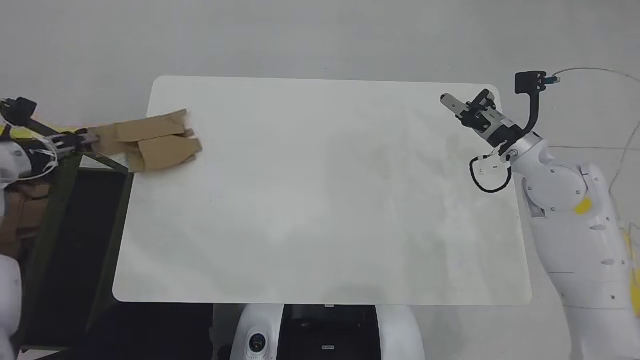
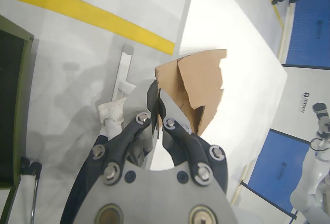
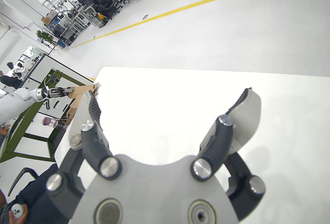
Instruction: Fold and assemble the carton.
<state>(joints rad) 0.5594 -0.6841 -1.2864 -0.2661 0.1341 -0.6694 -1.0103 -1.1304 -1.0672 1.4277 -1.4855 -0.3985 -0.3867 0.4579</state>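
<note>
Note that the left gripper (image 2: 156, 96) is closed narrow on one edge of the carton (image 2: 198, 80), with the cardboard pinched between both fingers. The left arm extends roughly level from beyond the tabletop (image 1: 320, 210) edge, with the gripper pointing inward. The carton is flattened. Its long axis runs straight ahead of this gripper, and its far end lies over the tabletop corner. You cannot tell whether it touches the surface. The right gripper (image 3: 170, 101) stands wide open and empty over the opposite corner, well apart from the carton and pointing toward the left gripper.
</note>
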